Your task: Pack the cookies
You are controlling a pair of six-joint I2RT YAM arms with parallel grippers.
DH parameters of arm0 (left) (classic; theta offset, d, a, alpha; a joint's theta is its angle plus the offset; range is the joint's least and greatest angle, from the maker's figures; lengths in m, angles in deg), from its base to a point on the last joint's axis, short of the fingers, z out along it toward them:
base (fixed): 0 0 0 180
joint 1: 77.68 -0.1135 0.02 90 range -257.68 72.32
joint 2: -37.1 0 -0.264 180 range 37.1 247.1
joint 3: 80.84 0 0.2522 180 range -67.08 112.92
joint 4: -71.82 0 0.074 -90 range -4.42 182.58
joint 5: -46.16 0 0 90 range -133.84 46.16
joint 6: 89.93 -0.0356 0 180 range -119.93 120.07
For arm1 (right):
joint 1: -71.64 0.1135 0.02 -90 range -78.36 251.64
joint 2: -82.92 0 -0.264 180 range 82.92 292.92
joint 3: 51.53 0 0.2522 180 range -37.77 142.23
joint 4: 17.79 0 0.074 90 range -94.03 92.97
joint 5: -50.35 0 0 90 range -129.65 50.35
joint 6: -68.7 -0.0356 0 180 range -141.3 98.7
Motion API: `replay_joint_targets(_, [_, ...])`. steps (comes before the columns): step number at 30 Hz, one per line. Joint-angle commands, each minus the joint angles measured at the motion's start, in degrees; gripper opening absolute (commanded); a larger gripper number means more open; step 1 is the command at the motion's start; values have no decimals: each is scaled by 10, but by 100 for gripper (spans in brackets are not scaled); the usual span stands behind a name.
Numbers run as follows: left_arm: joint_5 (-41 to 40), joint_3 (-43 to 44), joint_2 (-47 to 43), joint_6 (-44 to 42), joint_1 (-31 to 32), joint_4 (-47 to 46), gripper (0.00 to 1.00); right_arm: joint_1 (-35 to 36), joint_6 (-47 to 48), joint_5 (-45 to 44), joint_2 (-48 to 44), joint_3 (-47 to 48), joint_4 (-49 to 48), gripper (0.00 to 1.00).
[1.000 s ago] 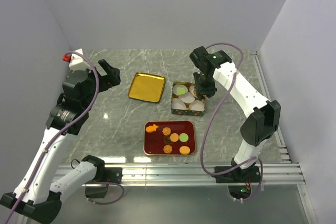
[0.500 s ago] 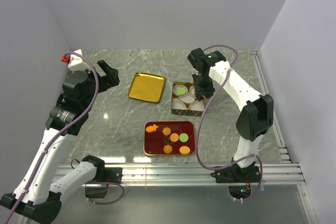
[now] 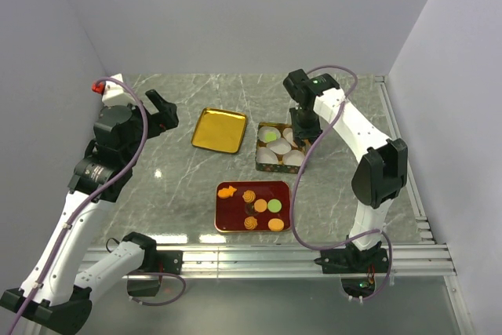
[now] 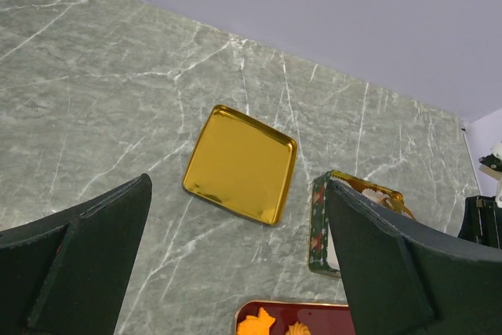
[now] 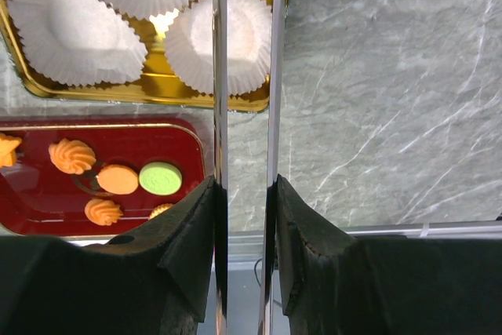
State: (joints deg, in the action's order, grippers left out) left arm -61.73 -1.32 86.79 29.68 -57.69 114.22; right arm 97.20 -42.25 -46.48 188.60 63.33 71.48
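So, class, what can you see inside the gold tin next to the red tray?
Visible: white paper cups, one holding a green cookie. The right claw hangs over the far right corner of the tin, hiding whatever lies beneath it.

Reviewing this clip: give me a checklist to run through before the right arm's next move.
1. Right claw empty: no, an orange cookie between its fingers.
2. Cookies to fetch: ok, several on the red tray, fish cookie included.
3. Room in the tin: ok, one green cookie packed; the paper cups in the wrist view are empty.
4. Gold lid out of the way: ok, apart from the tin, to its left.
5. Left claw clear: ok, open, off to the left.
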Motion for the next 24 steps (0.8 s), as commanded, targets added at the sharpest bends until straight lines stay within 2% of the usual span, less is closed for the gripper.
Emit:
replay_joint_targets(1, [-3, 24, 0, -4, 2, -3, 99, -7, 5, -4, 0, 35, -9, 34])
replay_joint_targets(18, [-4, 21, -2, -3, 2, -2, 99, -7, 5, 5, 19, 41, -14, 34])
replay_joint_targets(24, [-3, 15, -7, 1, 2, -3, 99, -8, 4, 5, 18, 43, -12, 39])
